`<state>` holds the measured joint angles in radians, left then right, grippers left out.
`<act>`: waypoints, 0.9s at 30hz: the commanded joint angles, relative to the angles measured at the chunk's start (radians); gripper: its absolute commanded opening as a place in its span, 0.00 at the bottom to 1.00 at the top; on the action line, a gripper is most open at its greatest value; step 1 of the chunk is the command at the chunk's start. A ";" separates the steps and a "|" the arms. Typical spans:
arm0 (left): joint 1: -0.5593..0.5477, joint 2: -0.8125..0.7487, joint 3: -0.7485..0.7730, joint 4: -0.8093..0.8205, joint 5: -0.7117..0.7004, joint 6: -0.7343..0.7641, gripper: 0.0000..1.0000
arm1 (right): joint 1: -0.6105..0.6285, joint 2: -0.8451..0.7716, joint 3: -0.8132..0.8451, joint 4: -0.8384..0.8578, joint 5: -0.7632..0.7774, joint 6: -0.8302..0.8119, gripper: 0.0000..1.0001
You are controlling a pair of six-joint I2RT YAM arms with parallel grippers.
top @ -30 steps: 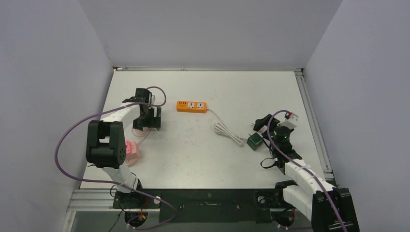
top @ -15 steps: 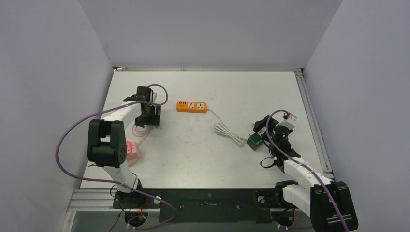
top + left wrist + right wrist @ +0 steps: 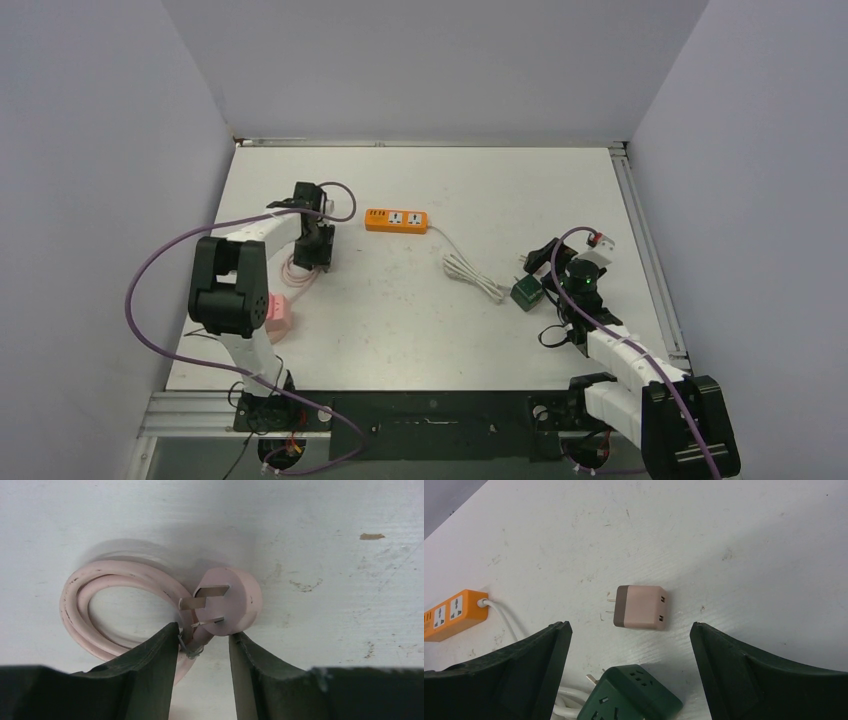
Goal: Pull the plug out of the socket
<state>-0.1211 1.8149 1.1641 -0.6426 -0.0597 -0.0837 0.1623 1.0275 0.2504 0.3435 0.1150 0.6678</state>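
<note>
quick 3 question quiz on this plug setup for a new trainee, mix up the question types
1. True or false: the pink plug is seated in the orange power strip.
2. What lies straight ahead between the fingers of the open right hand? A) pink plug B) tan charger C) orange power strip
3. Fill in: the pink cable lies in a ___.
Key: 1 false; 2 B; 3 coil.

2 white arms (image 3: 262,232) w/ blk joints (image 3: 225,290) + purple cables (image 3: 127,296)
</note>
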 commanded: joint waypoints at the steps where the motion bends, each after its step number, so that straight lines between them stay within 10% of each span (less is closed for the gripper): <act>1: -0.068 -0.002 0.034 -0.017 0.000 -0.008 0.34 | -0.011 0.000 0.009 0.038 -0.003 0.004 0.95; 10: -0.325 0.036 0.057 -0.040 -0.054 -0.113 0.06 | -0.015 -0.009 0.004 0.035 0.019 -0.001 0.95; 27: -0.710 0.126 0.241 0.198 0.099 -0.339 0.06 | -0.015 -0.033 0.007 0.019 0.044 -0.042 0.94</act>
<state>-0.8032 1.9362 1.3407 -0.5373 -0.0067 -0.3733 0.1558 1.0172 0.2504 0.3420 0.1421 0.6529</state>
